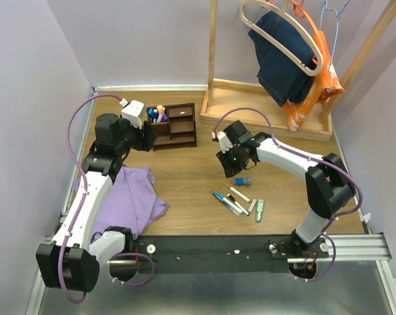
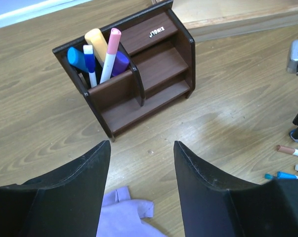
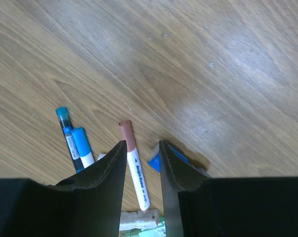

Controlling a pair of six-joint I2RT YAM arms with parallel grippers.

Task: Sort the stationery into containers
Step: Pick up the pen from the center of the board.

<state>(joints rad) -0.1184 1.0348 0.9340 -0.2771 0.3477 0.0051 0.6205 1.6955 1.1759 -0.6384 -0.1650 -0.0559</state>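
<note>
My left hand (image 2: pixel 141 145) hangs wide open and empty before the organiser (image 2: pixel 161 54), where sorted pens (image 2: pixel 108 55) stand. My right hand (image 3: pixel 142 144), half open and seemingly empty, hovers over a marker (image 3: pixel 135 165) on the counter (image 3: pixel 228 74), lined up to grab it.

Overhead camera, close wrist cameras share marker (image 3: pixel 137 174)

Table top (image 1: pixel 184 177) smooth wood-grain, slight sheen, organiser (image 2: pixel 158 64) dark matt wood, markers (image 2: pixel 110 54) glossy plastic, cloth (image 1: pixel 129 197) soft, crumpled, matt, rack base (image 2: pixel 237 12) pale bare wood

White lettering on organiser (image 2: pixel 153 64) top tier, blue print on white marker (image 3: pixel 138 177) barrel, the latter illegible
</note>
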